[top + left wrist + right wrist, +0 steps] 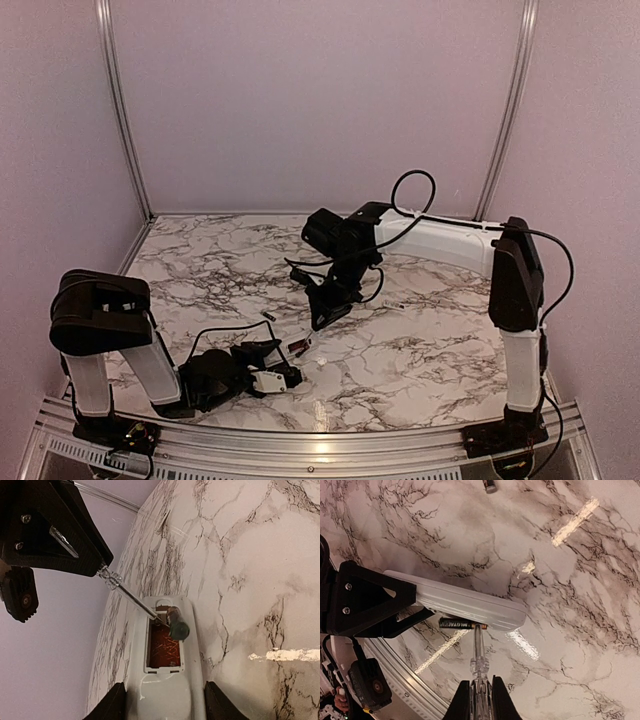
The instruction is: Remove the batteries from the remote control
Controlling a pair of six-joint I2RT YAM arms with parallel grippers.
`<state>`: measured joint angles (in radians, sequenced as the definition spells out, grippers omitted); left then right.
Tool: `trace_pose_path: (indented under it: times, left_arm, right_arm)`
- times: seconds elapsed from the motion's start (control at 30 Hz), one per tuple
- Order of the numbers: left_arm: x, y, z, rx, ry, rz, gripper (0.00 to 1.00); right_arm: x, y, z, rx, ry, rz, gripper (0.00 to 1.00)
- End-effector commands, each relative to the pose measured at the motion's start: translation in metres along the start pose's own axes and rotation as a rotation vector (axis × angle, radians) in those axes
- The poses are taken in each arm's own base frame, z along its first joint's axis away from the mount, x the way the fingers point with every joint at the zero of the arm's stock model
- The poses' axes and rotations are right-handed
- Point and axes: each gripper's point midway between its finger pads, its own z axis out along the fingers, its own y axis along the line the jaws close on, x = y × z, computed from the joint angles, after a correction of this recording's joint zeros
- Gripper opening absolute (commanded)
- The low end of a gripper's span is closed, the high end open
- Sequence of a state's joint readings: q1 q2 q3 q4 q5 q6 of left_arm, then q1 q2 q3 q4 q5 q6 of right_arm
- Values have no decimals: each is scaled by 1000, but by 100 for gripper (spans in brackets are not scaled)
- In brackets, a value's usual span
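Now, from above: the remote (268, 381) is held by the left gripper (258, 378) near the front edge of the table (430, 340), and the right gripper (321, 318) is angled down toward it. Left wrist view next: the remote is pinched across its width by partly closed jaws. Its reddish recess is exposed, and a battery (176, 626) is tilted up at the far end, met by the tip of a screwdriver (131, 596). Right wrist view: the screwdriver's clear handle is clamped by nearly closed jaws, its tip is set against the battery, and a second battery (490, 484) is seen lying on the table, well apart.
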<state>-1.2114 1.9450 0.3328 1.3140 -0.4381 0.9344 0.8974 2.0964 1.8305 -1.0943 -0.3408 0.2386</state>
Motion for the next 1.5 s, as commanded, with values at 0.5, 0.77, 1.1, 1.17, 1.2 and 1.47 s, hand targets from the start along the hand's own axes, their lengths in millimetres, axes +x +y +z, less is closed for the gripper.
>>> trace_pose_path:
  times: [0.5, 0.77, 1.1, 1.17, 1.2, 1.47]
  left_arm:
    - [-16, 19, 6, -100, -54, -31, 0]
    - [-16, 19, 7, -98, -48, -34, 0]
    - [-18, 19, 7, -90, -57, -57, 0]
    - [-19, 19, 7, -91, -59, -61, 0]
    - [-19, 19, 7, -90, -59, -62, 0]
    - [-19, 19, 7, -87, -59, -78, 0]
  right_arm:
    - [-1, -15, 19, 38, 18, 26, 0]
    - [-3, -12, 11, 32, -14, 16, 0]
    - [-2, 0, -11, 18, -76, -4, 0]
    - [-2, 2, -16, 14, -93, -4, 0]
    - [-2, 3, -18, 14, -100, -5, 0]
    - [2, 10, -44, 7, -173, -13, 0]
